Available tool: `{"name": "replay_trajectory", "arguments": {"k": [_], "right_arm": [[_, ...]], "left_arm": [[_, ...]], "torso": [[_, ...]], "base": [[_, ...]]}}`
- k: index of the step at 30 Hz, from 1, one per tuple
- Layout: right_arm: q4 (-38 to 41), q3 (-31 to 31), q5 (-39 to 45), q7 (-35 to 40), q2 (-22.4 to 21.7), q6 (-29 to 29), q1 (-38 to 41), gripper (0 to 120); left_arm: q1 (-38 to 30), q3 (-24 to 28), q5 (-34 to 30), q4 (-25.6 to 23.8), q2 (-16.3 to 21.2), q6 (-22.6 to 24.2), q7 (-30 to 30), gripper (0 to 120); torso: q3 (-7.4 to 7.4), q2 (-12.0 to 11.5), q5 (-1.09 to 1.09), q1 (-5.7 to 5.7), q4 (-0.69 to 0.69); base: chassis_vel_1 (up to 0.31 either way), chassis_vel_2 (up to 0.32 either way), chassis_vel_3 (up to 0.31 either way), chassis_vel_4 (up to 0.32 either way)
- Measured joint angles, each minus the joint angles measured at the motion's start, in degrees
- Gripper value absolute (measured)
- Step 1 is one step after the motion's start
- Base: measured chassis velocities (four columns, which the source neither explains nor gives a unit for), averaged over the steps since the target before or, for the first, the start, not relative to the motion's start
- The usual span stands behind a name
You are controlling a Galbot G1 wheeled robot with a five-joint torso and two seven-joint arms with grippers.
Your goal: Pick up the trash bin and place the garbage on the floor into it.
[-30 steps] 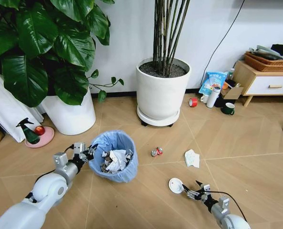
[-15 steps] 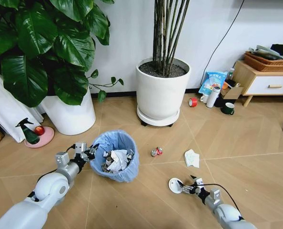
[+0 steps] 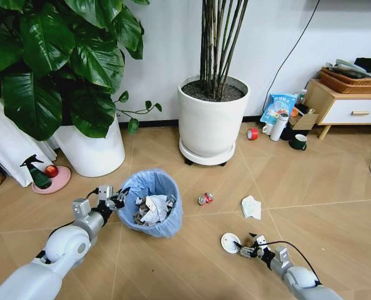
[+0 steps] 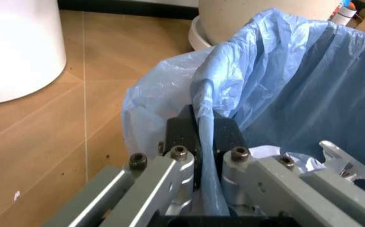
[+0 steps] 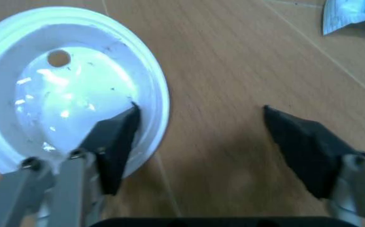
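Observation:
The trash bin [image 3: 151,203], lined with a crinkly light-blue bag, holds crumpled white paper. My left gripper [image 3: 118,200] is shut on its rim; the left wrist view shows both fingers [image 4: 181,135] pinching the bag's folded edge [image 4: 204,109]. On the wooden floor [image 3: 192,269] lies a white round lid [image 3: 230,242]. My right gripper [image 3: 243,247] stands open low at its edge, one fingertip [image 5: 116,135] over the lid [image 5: 62,85], the other over bare boards. A small red-silver piece [image 3: 205,199] and a blue-white packet [image 3: 252,207] lie farther off.
Two white plant pots [image 3: 212,122] [image 3: 92,150] stand behind the bin. A green spray bottle [image 3: 34,172] sits at the left. A red tape roll [image 3: 253,134], a mug [image 3: 299,143] and a wooden cabinet [image 3: 348,106] crowd the back right.
My right gripper has reached forward and lower, closing in on the white lid with its jaws open. The bin has shifted slightly in the left gripper's hold.

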Motion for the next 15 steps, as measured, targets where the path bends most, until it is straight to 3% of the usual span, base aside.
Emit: {"name": "replay_trajectory", "arguments": {"k": [2, 15], "right_arm": [[-0.4, -0.5, 0.8, -0.6, 0.0, -0.1, 0.3, 60], [-1.6, -1.8, 2.8, -2.4, 0.7, -0.4, 1.2, 19]], "left_arm": [[0.0, 0.0, 0.0, 0.0, 0.0, 0.0, 0.0, 0], [0.3, -0.2, 0.0, -0.1, 0.1, 0.0, 0.0, 0]], "torso": [[0.0, 0.0, -0.04, 0.0, -0.01], [-0.01, 0.0, -0.01, 0.0, 0.0]], "base": [[0.0, 0.0, 0.0, 0.0], [0.0, 0.0, 0.0, 0.0]]}}
